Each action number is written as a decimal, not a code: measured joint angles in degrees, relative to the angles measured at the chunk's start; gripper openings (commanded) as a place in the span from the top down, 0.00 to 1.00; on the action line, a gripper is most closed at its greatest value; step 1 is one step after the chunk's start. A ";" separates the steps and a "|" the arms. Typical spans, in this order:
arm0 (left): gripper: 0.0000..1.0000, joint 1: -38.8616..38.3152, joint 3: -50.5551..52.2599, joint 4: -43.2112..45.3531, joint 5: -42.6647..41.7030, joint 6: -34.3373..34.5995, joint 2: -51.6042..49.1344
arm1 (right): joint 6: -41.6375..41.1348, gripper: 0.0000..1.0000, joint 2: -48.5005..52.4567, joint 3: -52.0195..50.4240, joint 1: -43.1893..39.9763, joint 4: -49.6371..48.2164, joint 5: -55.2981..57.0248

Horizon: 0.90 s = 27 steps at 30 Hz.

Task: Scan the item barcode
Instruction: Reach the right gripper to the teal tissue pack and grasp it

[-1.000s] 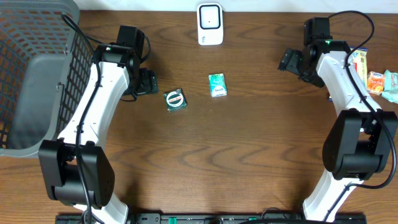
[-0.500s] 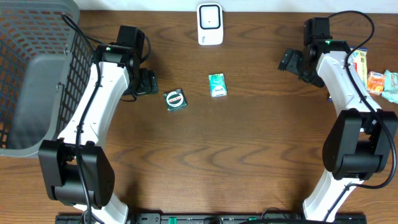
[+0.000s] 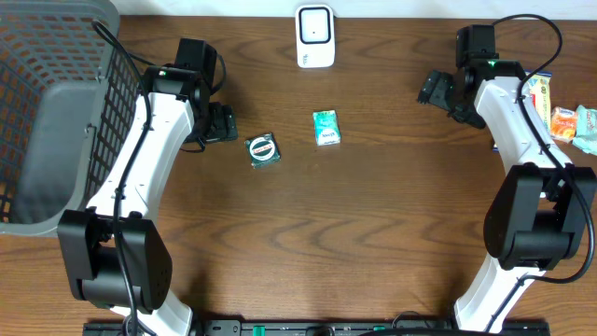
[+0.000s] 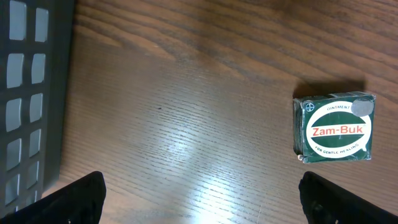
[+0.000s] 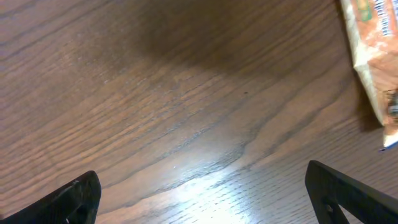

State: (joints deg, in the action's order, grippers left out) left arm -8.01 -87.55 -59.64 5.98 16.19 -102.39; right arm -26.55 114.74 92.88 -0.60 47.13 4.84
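Below the white plastic scanner (image 3: 315,35), on the wood-grain table (image 3: 373,233), a grey mesh basket (image 3: 47,112) sits far to its left. Both the left gripper (image 3: 222,123) and the right gripper (image 3: 435,91) stand wide open, holding nothing. Below-left of the scanner, just beside the left gripper, a dark green, nearly square Zam-Buk box (image 3: 263,150) lies flat, label up, its slightly longer side running roughly across the table.

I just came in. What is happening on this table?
Nothing is held yet. The left gripper hovers open beside the small green box. The right gripper, also open, hangs over bare wood on the other side. A green packet lies near the middle of the table, and the white scanner stands at the far edge.
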 measured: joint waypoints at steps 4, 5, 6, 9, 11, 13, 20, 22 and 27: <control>0.02 0.00 0.00 0.00 0.00 0.00 0.02 | -0.02 0.01 0.00 -0.02 0.02 1.49 -8.94; 0.02 0.00 0.00 0.00 0.00 0.00 0.02 | -0.02 0.01 0.00 -0.02 0.04 1.38 -11.32; 0.02 0.00 0.00 0.02 0.00 0.00 0.00 | -0.02 0.01 0.00 -0.02 0.26 1.36 -13.77; 0.02 0.00 0.00 0.00 0.00 0.00 0.02 | -0.04 0.01 0.00 -0.02 1.40 1.46 -18.10; 0.02 0.00 0.00 0.02 0.00 0.00 0.00 | -0.02 0.01 0.00 -0.07 3.04 1.42 -19.58; 0.02 0.00 0.00 0.02 0.00 0.00 0.02 | -0.04 0.01 0.00 -0.09 4.63 1.20 -20.11; 0.02 0.00 0.00 0.00 0.00 0.00 0.00 | -0.07 0.01 0.00 -0.48 12.63 -3.06 -18.64; 0.02 0.00 0.00 0.02 0.00 0.00 0.00 | 0.26 0.01 0.02 -0.52 15.63 -6.21 -18.14; 0.02 0.00 0.00 -0.02 0.00 0.00 0.00 | 3.39 0.05 0.02 -0.52 21.73 -11.19 -16.68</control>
State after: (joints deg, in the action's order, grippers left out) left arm -8.01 -87.55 -59.66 5.98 16.19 -102.39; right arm -23.16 114.76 92.36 21.12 35.94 -11.84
